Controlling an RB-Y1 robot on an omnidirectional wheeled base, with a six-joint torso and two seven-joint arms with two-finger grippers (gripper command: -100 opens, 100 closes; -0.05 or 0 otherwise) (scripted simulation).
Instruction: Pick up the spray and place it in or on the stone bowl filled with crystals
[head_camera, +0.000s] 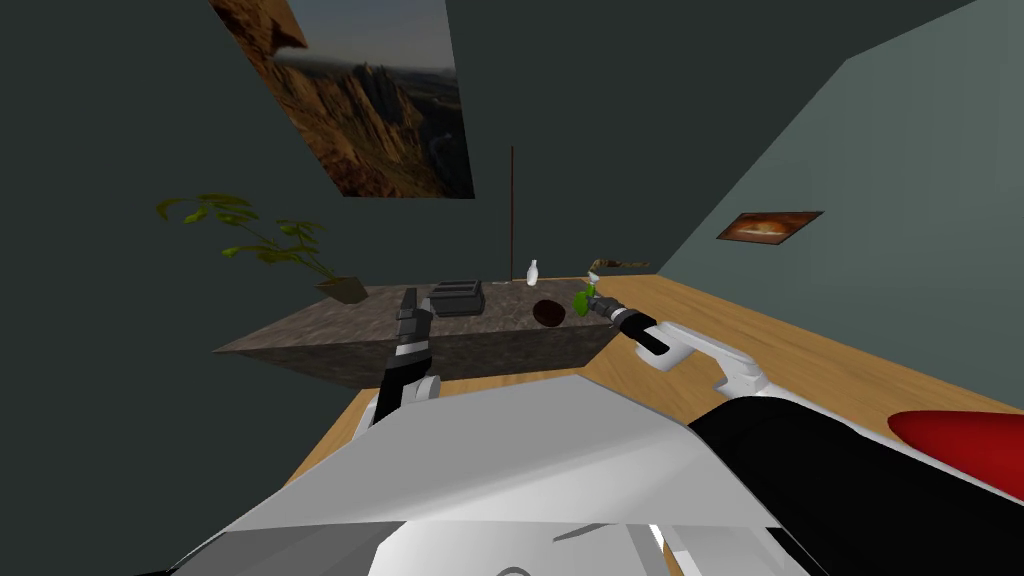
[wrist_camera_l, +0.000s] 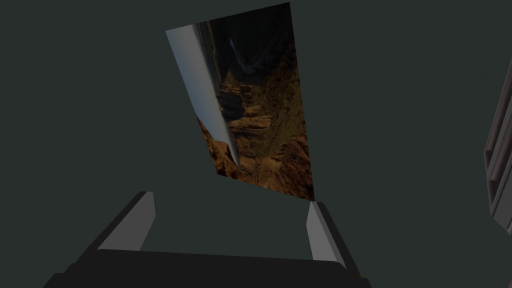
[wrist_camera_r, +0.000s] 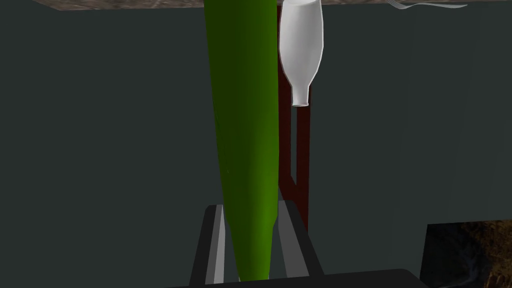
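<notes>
Firmly pinched the spray (wrist_camera_r: 245, 125) in the right tool (wrist_camera_r: 248, 209), with both fingers (wrist_camera_r: 216, 245) pressed against opposite sides of its narrow green end, close to the dark tool body. Saw the spray hang down from between the fingers, crosswise to the tool and widening downwards. From the head, found the tool and spray at the right end of the mottled brown surface (head_camera: 330, 335), with the spray at the fingertips. Placed the spray just beside the dark round bowl (head_camera: 548, 313), on the bowl's right and apart from it. Could not tell whether the spray's far end touched the surface. Could make out no crystals in the bowl, only a dark shape. Noted a white bottle (head_camera: 532, 271) upright on the surface behind the bowl, and close beside the spray's far end from the right wrist. Noted a grey box (head_camera: 458, 297) further left on the surface, and a plant (head_camera: 260, 235) at the left corner. Found the left tool (head_camera: 409, 298) raised at the near edge of the surface, in front of the grey box, well apart from the spray, with its fingers spread wide and nothing between them.
</notes>
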